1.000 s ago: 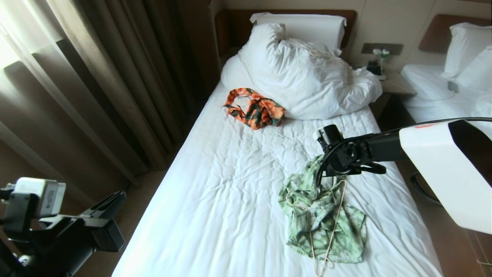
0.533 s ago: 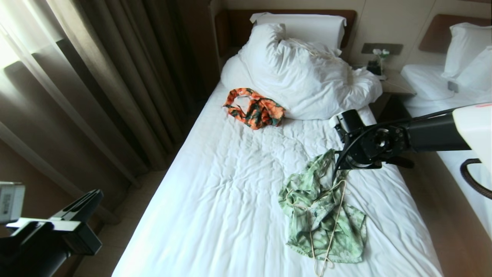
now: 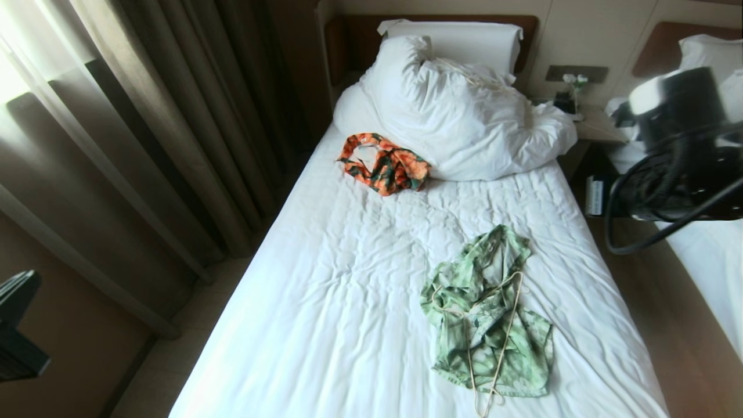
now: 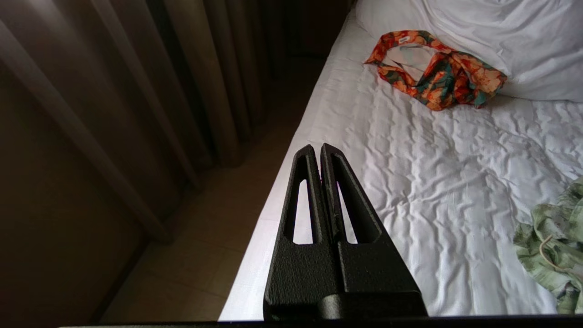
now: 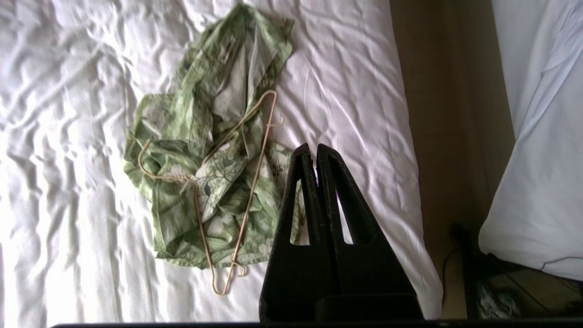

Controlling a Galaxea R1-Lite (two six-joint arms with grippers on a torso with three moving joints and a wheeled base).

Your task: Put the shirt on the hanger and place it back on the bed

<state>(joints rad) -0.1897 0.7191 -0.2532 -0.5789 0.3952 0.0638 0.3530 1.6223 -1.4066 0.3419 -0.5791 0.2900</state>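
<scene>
The green leaf-print shirt lies crumpled on the bed, towards its right side. The cream wire hanger lies across the shirt with one shoulder end past the hem, and a fold covers part of the wire. In the right wrist view my right gripper hangs shut and empty above the bed's edge, beside the shirt and hanger. My left gripper is shut and empty over the bed's left edge, far from the shirt.
An orange floral garment lies near the bunched white duvet at the head of the bed. Curtains run along the left. A floor strip separates this bed from a second bed, with a nightstand between them.
My right arm has lifted away from above the shirt and swung to the right. My left arm has risen and moved almost out of the head view. Shirt and hanger have not moved.
</scene>
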